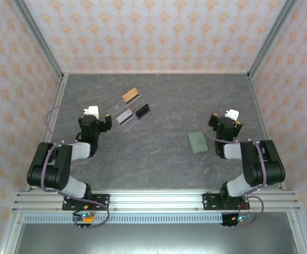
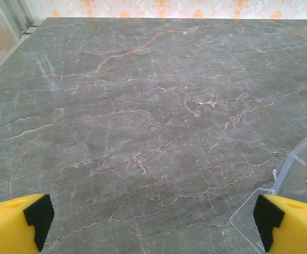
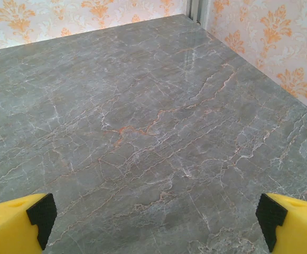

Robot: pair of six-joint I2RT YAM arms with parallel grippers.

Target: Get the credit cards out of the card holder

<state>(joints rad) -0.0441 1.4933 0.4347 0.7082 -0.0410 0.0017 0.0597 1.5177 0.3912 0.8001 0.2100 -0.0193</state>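
Note:
The sage-green card holder point(image 1: 198, 142) lies flat and folded shut on the grey marble table point(image 1: 169, 159), right of centre. Three credit cards can be seen outside it. My right gripper point(image 1: 226, 123) rests just right of the holder, jaws wide open over bare marble point(image 3: 153, 227). My left gripper point(image 1: 97, 120) sits at the left, also open with nothing between its fingers point(image 2: 153, 227); its right fingertip point(image 2: 267, 217) is close to the corner of a clear tray.
A clear plastic tray point(image 1: 130, 109) with tan, pale and black credit cards lies tilted at the back left of centre; its corner point(image 2: 301, 174) shows at the right edge of the left wrist view. Patterned walls and metal frame posts enclose the table.

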